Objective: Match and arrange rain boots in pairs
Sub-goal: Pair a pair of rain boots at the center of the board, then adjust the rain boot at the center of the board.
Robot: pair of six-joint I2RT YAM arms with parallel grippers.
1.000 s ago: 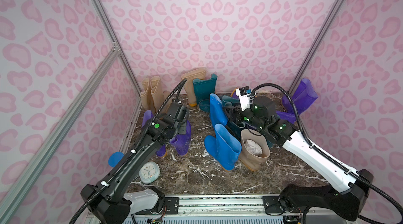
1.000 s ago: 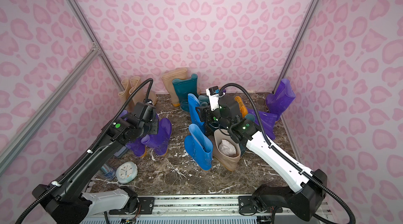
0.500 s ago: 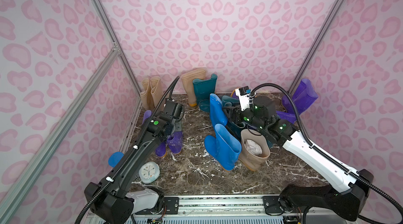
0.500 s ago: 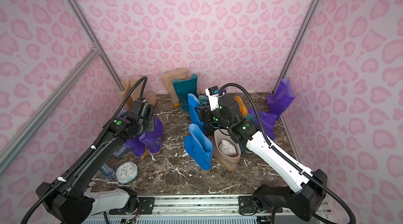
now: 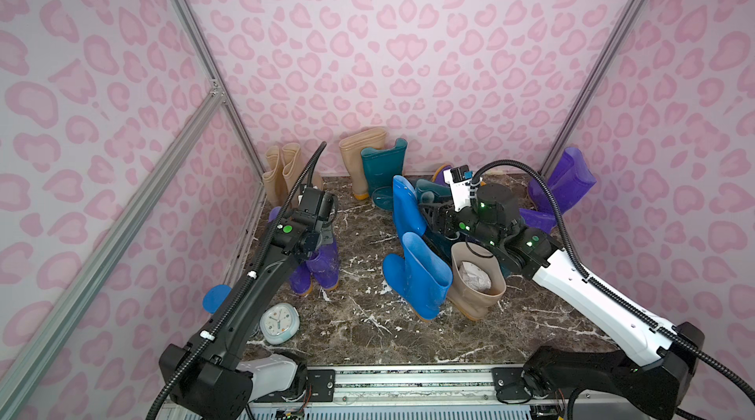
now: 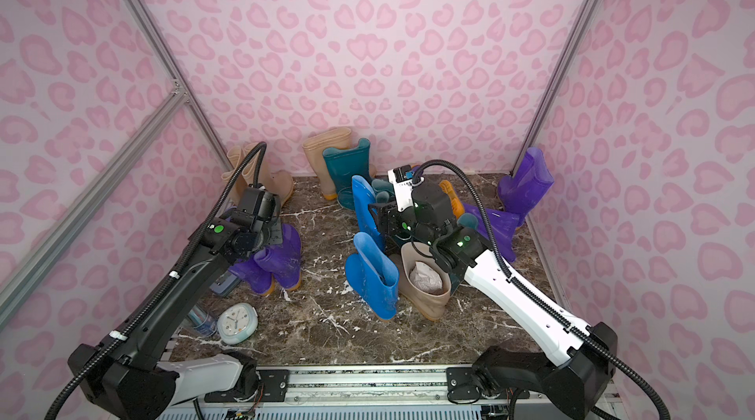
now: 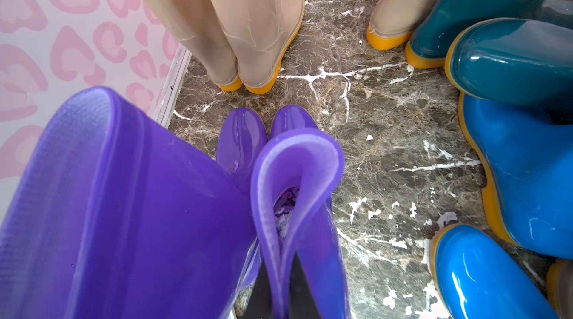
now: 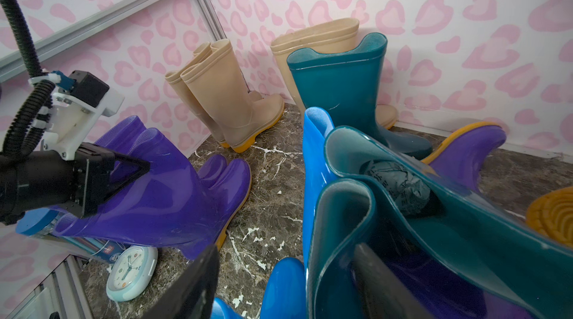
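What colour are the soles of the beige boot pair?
Yellow-orange soles, best seen in the left wrist view.

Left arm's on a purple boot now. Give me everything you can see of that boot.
The glossy purple rubber rain boot has a yellow-orange sole and crumpled printed paper inside. The left gripper is shut on its cuff, squashing the rim into a narrow fold. It stands upright on the brown marble tabletop, touching a second purple boot beside it, toes toward the beige boot pair.
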